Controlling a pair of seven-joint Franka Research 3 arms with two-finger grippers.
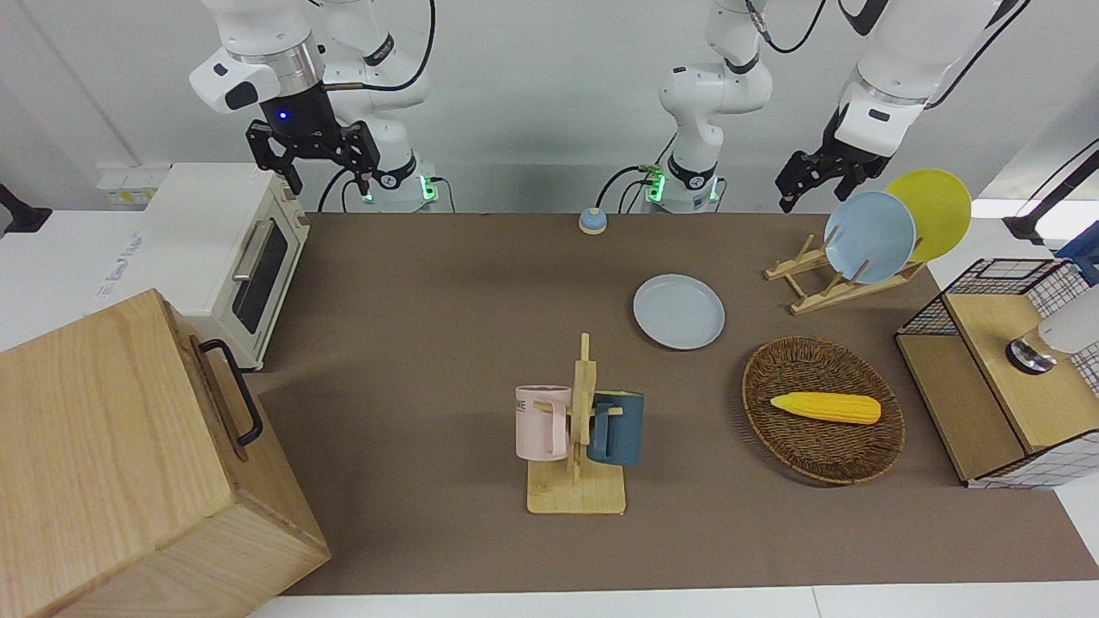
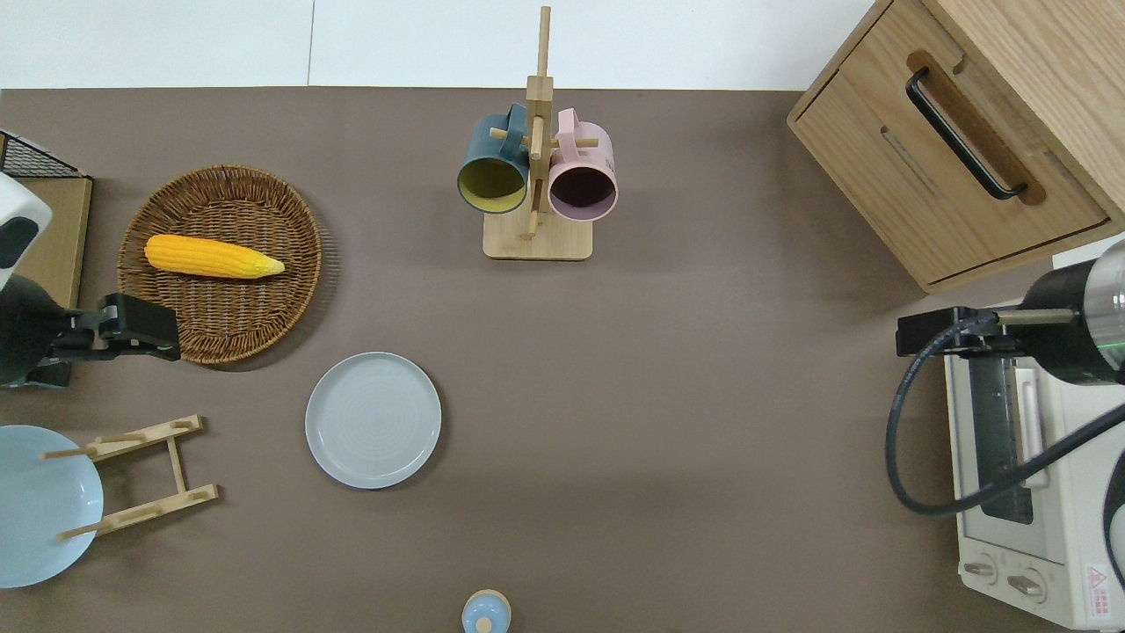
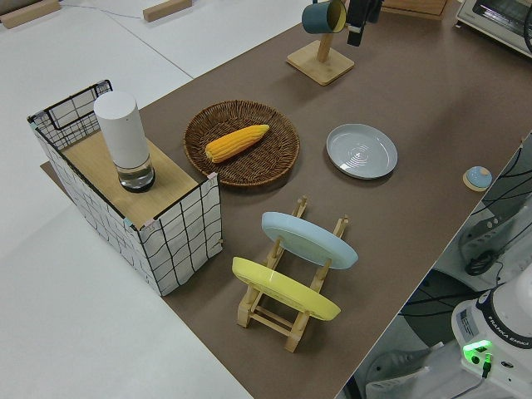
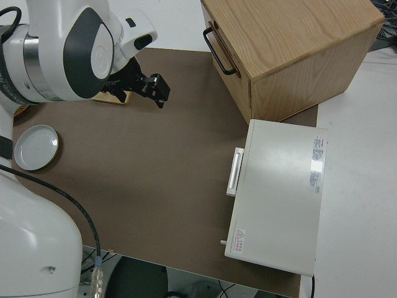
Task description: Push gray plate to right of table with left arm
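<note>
The gray plate lies flat on the brown table, nearer to the robots than the wicker basket; it also shows in the overhead view and the left side view. My left gripper is up in the air, open and empty. In the overhead view it hangs over the basket's rim nearest the robots, apart from the plate and toward the left arm's end of the table from it. My right arm is parked, its gripper open and empty.
A wicker basket holds a corn cob. A wooden rack carries a sky-blue plate and a yellow plate. A mug tree, a small bell, a wire box, a toaster oven and a wooden cabinet also stand here.
</note>
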